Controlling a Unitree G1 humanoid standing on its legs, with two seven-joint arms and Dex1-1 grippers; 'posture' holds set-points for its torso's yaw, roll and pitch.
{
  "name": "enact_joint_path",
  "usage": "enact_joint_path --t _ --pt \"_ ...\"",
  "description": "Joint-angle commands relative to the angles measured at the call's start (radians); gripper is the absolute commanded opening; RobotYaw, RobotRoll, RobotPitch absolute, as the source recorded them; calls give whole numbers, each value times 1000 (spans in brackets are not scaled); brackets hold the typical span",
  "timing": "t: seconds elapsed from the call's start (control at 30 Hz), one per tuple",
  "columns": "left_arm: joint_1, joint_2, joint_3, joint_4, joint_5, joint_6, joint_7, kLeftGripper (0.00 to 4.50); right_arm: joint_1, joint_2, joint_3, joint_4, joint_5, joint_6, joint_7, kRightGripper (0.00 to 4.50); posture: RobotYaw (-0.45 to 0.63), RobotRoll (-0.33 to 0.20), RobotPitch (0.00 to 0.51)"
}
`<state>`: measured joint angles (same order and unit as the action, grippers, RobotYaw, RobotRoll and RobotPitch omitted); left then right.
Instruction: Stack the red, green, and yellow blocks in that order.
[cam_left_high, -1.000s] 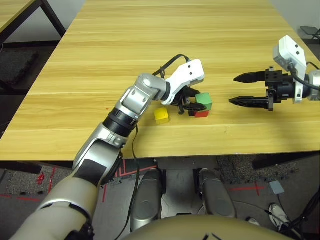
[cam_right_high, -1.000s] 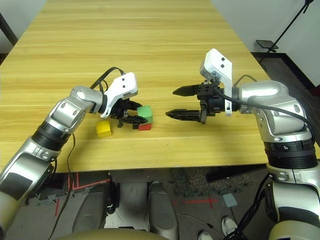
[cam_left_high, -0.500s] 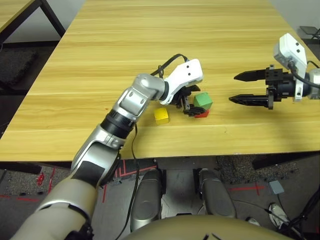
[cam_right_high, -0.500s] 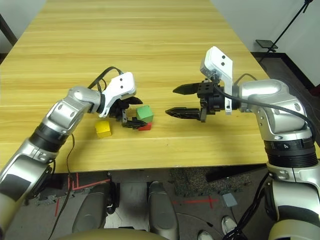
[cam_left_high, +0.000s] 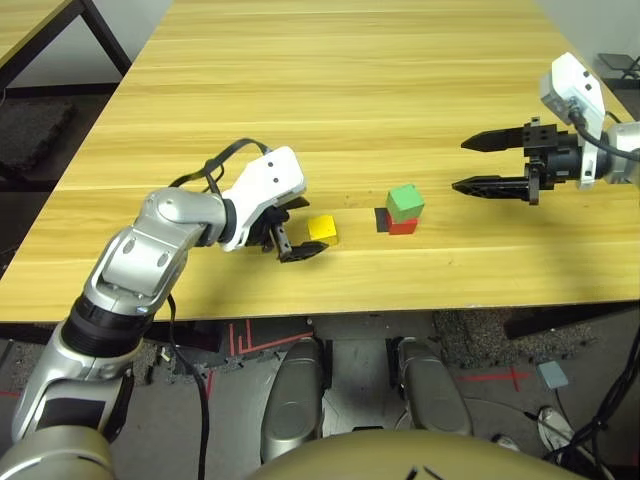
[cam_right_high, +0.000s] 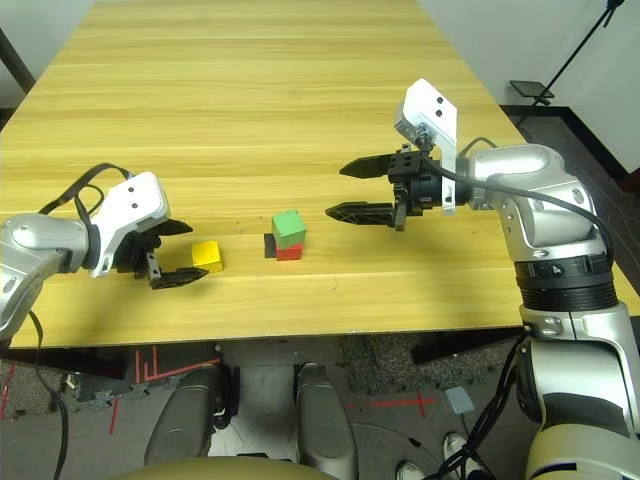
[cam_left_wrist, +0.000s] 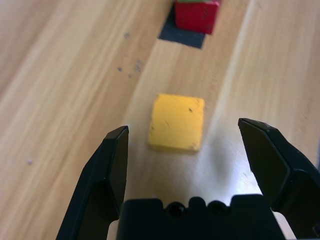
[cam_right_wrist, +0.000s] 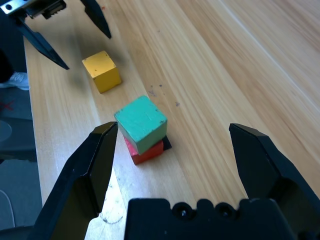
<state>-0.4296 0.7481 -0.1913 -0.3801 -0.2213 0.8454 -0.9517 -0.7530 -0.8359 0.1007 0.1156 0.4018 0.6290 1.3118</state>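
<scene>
Light wooden boards make up the worktop (cam_left_high: 330, 90), and a dark floor shows past its edges.

Near the front edge, the green block (cam_left_high: 405, 202) sits on top of the red block (cam_left_high: 402, 226). The green block is turned a little, so its corners do not line up with the red one below. The red block rests partly on a flat black square patch (cam_left_high: 381, 219), which sticks out on the side toward the yellow block.

The yellow block (cam_left_high: 322, 229) sits alone on the wood, near the two stacked blocks and to their left. Nothing touches it.

The left gripper (cam_left_high: 296, 229) is low over the worktop, just to the left of the yellow block. Its two black fingers are spread wide and hold nothing. In the left wrist view, the yellow block (cam_left_wrist: 177, 122) lies just ahead of the gap between the fingers (cam_left_wrist: 114, 150), with the red block (cam_left_wrist: 196, 16) farther on.

The right gripper (cam_left_high: 490, 165) hangs to the right of the stack, apart from it. Its fingers are spread wide too, and they are empty. They point toward the stack.
</scene>
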Motion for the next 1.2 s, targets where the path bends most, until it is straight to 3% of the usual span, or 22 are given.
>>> enact_joint_path --t 0.03,0.23,0.33,0.53,0.77,0.9,1.2 --pt "-3 -30 -55 45 17 -46 19 4482 -8 -3 4 5 -12 -3 5 4500 285 -109 113" --pt "19 -54 -143 88 87 -134 44 4482 8 -1 -6 -22 1 16 -14 4500 269 -105 112" --pt "31 -73 -131 105 93 -132 78 3925 18 -2 -13 -37 9 28 -26 4500 264 -104 112" --pt "-22 -44 -105 109 100 -83 85 1977 30 -2 -26 -55 20 39 -47 4500 254 -95 111" --pt "-327 -115 -1 80 -51 196 82 1981 56 -11 -33 -74 27 52 -44 4500 263 -81 115" --pt "-483 -150 -41 117 -96 299 69 1981 80 -16 -35 -93 32 53 -28 4500 262 -70 116" --pt "-591 -273 -151 226 -118 332 88 1981 128 -12 -53 -165 61 88 -44 4500 226 -53 120"
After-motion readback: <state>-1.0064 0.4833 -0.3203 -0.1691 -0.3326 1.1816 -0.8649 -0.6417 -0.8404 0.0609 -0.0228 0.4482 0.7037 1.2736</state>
